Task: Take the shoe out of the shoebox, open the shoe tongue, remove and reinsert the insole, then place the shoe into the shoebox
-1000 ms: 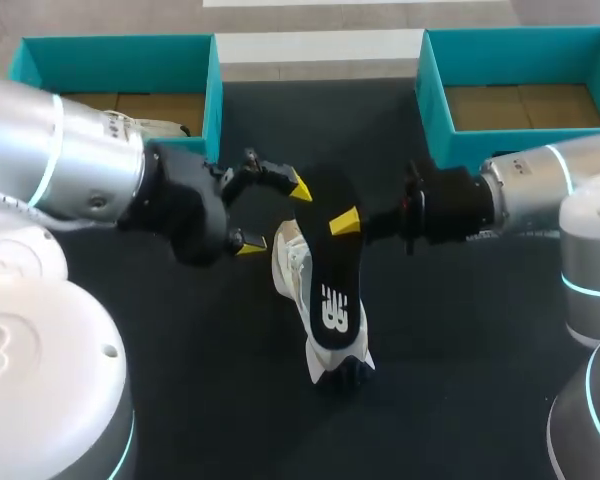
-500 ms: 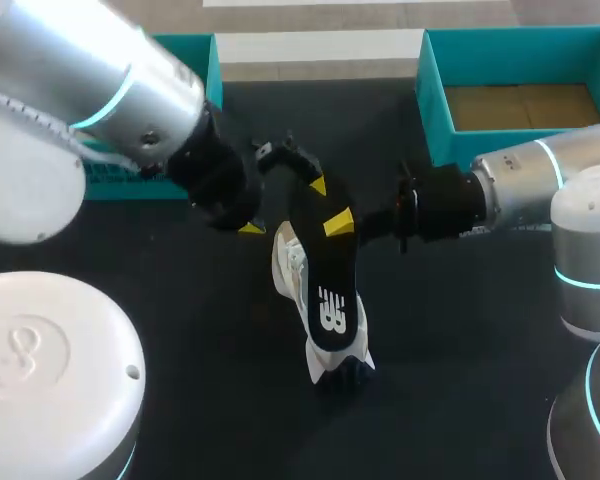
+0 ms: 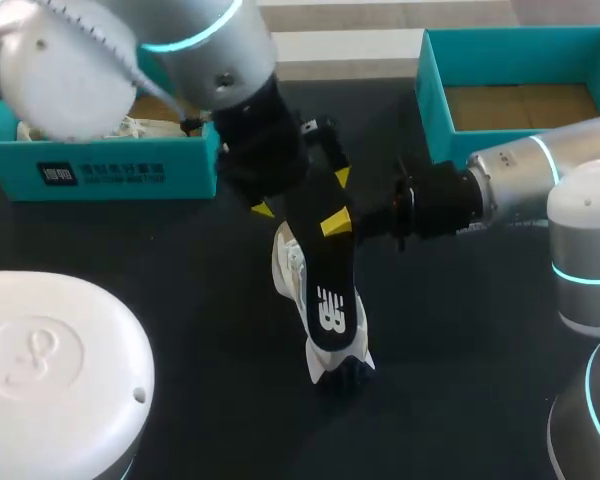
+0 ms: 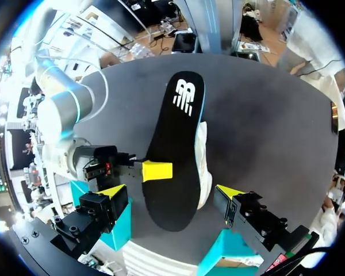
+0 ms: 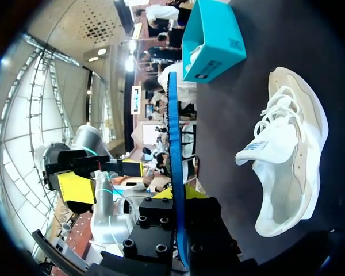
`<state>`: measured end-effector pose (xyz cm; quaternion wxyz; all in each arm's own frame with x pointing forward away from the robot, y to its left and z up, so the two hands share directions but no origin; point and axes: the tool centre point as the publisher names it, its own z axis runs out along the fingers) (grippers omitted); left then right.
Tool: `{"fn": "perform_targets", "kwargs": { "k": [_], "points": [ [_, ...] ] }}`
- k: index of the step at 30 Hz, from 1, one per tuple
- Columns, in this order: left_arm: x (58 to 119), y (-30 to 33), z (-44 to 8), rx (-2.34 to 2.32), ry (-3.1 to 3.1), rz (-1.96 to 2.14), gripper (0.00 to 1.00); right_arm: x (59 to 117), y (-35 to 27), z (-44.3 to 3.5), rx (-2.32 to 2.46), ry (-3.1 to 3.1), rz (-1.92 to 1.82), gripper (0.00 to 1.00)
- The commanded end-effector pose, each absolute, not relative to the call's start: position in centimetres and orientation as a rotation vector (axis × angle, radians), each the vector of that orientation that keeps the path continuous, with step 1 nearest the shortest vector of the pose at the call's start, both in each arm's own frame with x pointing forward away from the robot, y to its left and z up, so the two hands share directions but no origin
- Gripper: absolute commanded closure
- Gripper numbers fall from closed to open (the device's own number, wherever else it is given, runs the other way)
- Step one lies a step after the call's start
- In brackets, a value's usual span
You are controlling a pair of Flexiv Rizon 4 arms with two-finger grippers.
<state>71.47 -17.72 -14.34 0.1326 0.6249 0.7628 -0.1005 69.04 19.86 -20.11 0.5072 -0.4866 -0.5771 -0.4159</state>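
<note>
Frame centre: right gripper [image 5: 177,207] is clamping black insole [image 3: 330,290] above white sneaker [image 3: 292,270] | left gripper [image 4: 171,191] is gaping around its upper end | risk: left closing off-centre, twisting insole from right's hold.

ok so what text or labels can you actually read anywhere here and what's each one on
insole: a white logo mark only, with no line of words beside it.
shoebox: dark label with white print, too small to read.
shoe: small tag on the tongue, print blurred.
No numbers or signs can be read on the table.
</note>
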Motion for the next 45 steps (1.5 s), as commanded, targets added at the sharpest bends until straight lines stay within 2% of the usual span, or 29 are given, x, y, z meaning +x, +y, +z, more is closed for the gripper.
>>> {"fn": "perform_targets", "kwargs": {
  "k": [1, 34, 45],
  "points": [
    [71.8, -18.2, -14.2, 1.947, 2.380, -0.058, 0.00, 69.1, 19.9, -20.1, -1.174, -1.394, -1.001, 1.00],
    [71.8, -18.3, -14.0, 1.903, 2.363, -0.050, 0.00, 69.2, 19.7, -20.1, -1.171, -1.399, -1.011, 1.00],
    [71.2, -16.2, -14.1, 1.682, 2.245, -0.310, 0.00, 69.1, 19.4, -19.9, -1.180, -1.400, -1.014, 1.00]
  ]
}}
